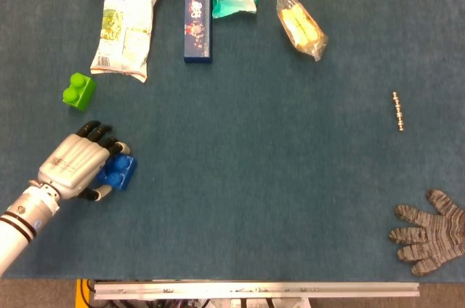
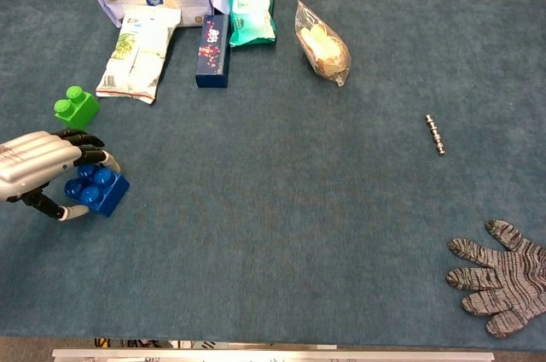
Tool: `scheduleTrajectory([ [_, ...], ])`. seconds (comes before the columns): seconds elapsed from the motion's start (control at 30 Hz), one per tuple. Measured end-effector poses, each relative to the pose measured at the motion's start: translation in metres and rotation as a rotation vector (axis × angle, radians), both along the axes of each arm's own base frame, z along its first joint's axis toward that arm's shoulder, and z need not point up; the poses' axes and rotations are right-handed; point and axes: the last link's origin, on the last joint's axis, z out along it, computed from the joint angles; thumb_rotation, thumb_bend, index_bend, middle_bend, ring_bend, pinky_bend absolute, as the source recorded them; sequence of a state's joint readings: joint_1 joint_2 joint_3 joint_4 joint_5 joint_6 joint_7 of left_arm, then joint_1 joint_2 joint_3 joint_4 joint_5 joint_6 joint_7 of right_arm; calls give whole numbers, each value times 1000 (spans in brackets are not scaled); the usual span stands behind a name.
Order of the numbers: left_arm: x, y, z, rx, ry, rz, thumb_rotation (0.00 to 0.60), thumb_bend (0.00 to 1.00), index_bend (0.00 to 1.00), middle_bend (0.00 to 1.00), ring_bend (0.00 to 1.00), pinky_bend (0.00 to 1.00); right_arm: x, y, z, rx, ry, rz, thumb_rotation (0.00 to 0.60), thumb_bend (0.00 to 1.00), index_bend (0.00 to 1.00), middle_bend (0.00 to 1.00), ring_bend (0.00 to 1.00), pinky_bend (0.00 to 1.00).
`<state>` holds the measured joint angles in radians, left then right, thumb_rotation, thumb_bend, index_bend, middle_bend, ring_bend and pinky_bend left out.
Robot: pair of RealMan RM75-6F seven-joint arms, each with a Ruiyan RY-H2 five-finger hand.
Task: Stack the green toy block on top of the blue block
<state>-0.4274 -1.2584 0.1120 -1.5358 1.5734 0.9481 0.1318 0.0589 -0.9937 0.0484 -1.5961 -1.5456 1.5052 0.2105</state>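
Gripping blue block [image 1: 120, 171]: left hand [image 1: 75, 168]; green block [image 1: 78, 91] apart.

Snack packets [image 1: 123, 26], a knit glove [image 1: 429, 231] and a small metal chain [image 1: 397, 110].

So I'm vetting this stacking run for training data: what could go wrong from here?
The left hand is closing over the blue block, which is meant to be lifted; it may drag it instead. The green block, the likely base, sits apart and untouched. The curled fingers hide part of the blue block's studs, which could spoil alignment.
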Motion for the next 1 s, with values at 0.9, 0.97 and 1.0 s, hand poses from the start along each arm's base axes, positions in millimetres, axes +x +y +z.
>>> scheduleTrajectory([
  [0.9,71,57,-22,-62,-68,-189,600,293,363,346,261,133,-5,3,1,-3,-1,-18,600,226,163,250,65,109],
  [0.97,75,63,-27,-71,-61,-200,600,293,362,343,261,133,-6,4,2,-7,-2,-21,600,226,163,250,65,109],
  [1.0,77,65,-29,-74,-57,-204,600,293,362,342,261,133,-7,4,2,-8,-2,-22,600,226,163,250,65,109],
])
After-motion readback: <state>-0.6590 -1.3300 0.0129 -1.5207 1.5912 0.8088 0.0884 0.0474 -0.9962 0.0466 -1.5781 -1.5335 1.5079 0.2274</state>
